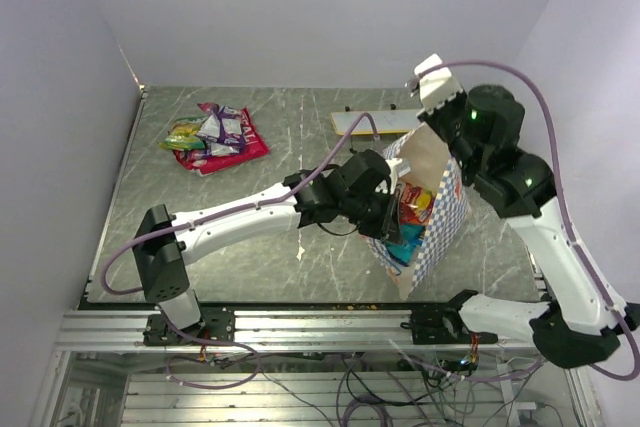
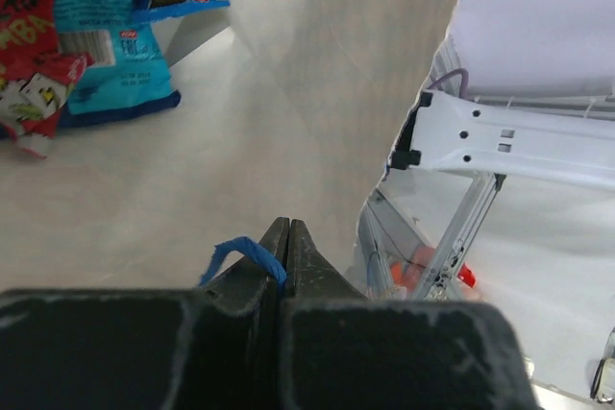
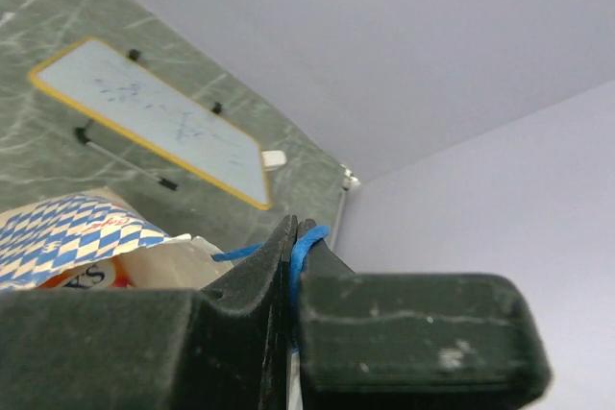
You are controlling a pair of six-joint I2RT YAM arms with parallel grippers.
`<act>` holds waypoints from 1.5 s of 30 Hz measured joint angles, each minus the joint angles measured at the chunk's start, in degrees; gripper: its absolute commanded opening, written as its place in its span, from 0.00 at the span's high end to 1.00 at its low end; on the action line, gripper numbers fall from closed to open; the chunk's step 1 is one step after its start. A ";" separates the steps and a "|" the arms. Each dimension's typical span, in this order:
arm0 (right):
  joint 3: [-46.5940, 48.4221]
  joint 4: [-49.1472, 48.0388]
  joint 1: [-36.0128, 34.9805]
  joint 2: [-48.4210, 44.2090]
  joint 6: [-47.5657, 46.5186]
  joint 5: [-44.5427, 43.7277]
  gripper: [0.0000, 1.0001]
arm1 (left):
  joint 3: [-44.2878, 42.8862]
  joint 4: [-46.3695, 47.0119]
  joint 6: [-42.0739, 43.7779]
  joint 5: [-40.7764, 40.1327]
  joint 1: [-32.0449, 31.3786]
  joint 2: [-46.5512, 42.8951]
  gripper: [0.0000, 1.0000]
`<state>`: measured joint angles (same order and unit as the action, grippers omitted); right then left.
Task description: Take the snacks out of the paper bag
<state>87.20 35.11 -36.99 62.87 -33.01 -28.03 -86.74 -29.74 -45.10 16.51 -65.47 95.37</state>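
The blue-and-white checkered paper bag [image 1: 447,219] is held up between both arms at centre right, its mouth open toward the left. Snack packets [image 1: 413,209], red, orange and blue, lie inside it. My left gripper [image 1: 384,209] is shut on a blue cord handle [image 2: 240,253] at the bag's mouth. My right gripper [image 1: 438,119] is shut on the other blue cord handle [image 3: 306,249] at the bag's far top edge. In the left wrist view, red and blue packets [image 2: 91,40] lie on the cream inner wall [image 2: 288,93]. A pile of snacks [image 1: 215,137] lies on the table at the far left.
A flat cream board with a yellow rim on black feet [image 1: 375,123] stands at the back centre, also in the right wrist view [image 3: 154,122]. The grey marbled table [image 1: 260,257] is bounded by walls on the left, back and right.
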 measured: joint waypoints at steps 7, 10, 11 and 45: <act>13.33 3.89 9.68 8.35 -1.49 10.43 1.00 | -1.05 0.96 1.64 -3.74 0.13 -1.36 0.93; 12.87 4.13 10.01 6.67 0.55 15.58 1.00 | 4.02 2.54 1.16 -6.21 0.63 -5.14 0.93; 11.87 3.98 10.05 5.51 1.62 18.16 1.00 | 6.32 2.91 0.83 -6.64 0.87 -6.58 0.93; -12.57 -5.31 9.92 -13.33 30.82 51.52 1.00 | 21.46 13.70 -2.75 -38.91 -13.55 -12.79 0.63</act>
<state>74.63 29.80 -27.07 49.54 -2.20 23.49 -65.28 -16.03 -47.86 -22.39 -79.02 82.59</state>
